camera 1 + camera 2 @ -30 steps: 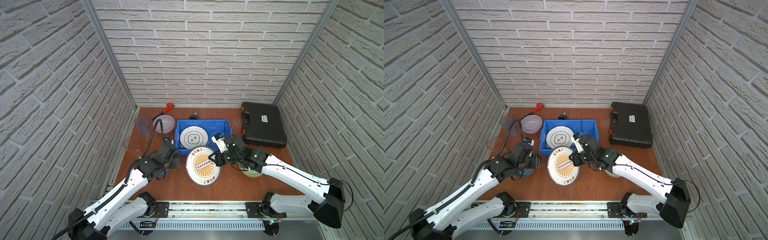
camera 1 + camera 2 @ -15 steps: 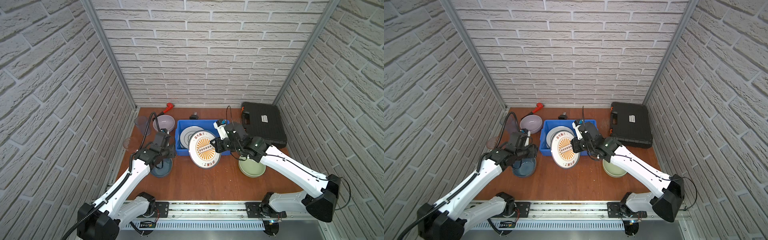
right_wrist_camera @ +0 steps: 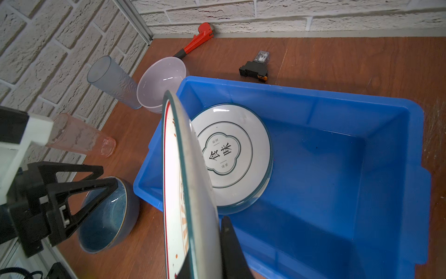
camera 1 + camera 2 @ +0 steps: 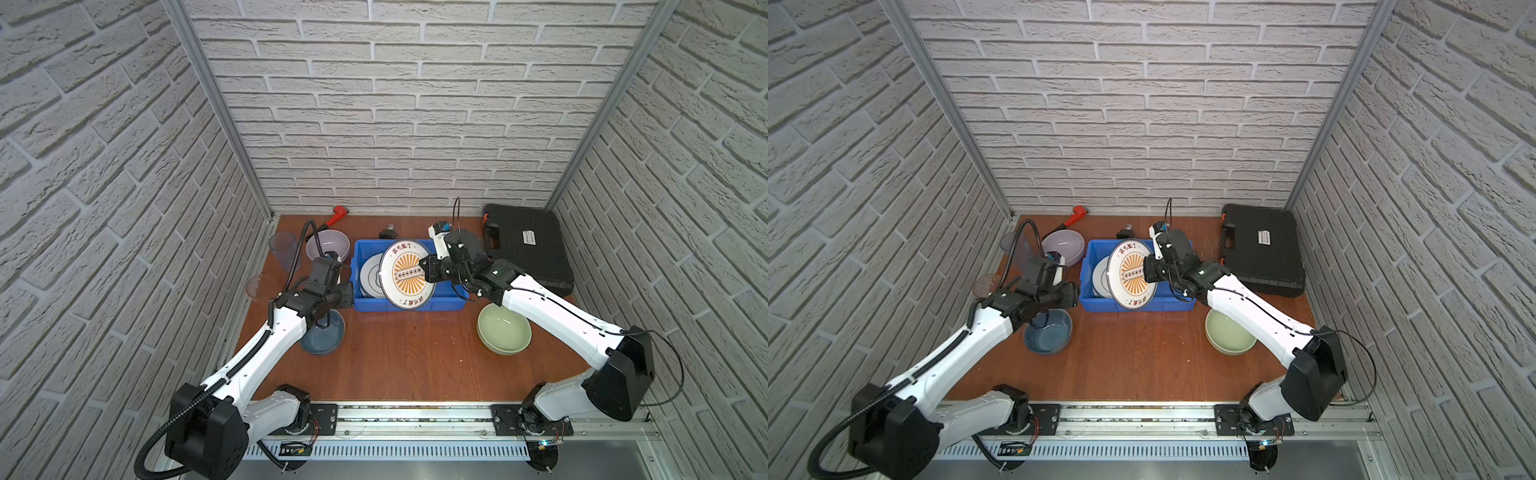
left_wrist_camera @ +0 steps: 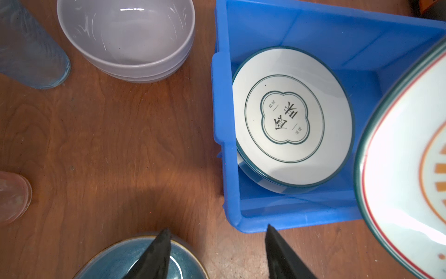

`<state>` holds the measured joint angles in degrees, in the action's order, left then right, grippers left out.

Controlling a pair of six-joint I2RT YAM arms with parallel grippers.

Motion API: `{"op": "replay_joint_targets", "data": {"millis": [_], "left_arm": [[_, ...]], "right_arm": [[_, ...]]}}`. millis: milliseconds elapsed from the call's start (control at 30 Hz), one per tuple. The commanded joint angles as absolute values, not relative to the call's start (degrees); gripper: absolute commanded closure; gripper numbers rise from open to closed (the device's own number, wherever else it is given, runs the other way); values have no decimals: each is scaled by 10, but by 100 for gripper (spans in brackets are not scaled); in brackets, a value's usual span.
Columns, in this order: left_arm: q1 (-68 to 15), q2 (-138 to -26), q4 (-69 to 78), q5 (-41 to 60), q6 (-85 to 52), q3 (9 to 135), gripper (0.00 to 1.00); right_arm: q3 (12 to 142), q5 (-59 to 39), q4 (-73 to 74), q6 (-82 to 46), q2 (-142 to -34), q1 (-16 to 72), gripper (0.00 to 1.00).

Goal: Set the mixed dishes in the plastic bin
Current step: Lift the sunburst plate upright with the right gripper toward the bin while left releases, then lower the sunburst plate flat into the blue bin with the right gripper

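Right pincer (image 4: 427,270) clamped on rim of orange-sunburst plate (image 4: 405,274); plate on edge, tilted, over plastic bin (image 4: 449,304). Left pincer (image 5: 217,241) jaws apart, empty, above dark blue bowl (image 5: 106,263).

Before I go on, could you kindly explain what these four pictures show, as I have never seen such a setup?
Two white robot arms stand at the front of a wooden table, each ending in a two-fingered gripper. Two pictures look down from overhead; two come from wrist cameras. The right gripper is shut on the orange-sunburst plate, held on edge over the blue bin, where a teal-rimmed plate lies. The left gripper hangs open by the dark blue bowl. Also there: lilac bowl, pale green bowl, bluish tumbler, pinkish tumbler, red wrench, black case.
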<state>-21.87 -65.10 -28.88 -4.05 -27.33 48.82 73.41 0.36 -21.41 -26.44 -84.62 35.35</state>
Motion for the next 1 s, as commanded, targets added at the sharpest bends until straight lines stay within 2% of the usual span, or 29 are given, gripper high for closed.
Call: {"op": "replay_joint_targets", "data": {"millis": [0, 333, 667, 967], "left_arm": [[-213, -659, -256, -31, -261, 508, 36], [-211, -683, -233, -14, -261, 503, 36], [-208, -717, -221, 7, -263, 514, 42], [-206, -738, -213, 15, -262, 516, 44]], "right_arm": [[758, 5, -123, -279, -853, 348, 94], [804, 5, -94, -290, -956, 339, 94], [841, -38, -43, -315, -1049, 338, 94], [852, -70, -19, -327, -1101, 334, 93]]}}
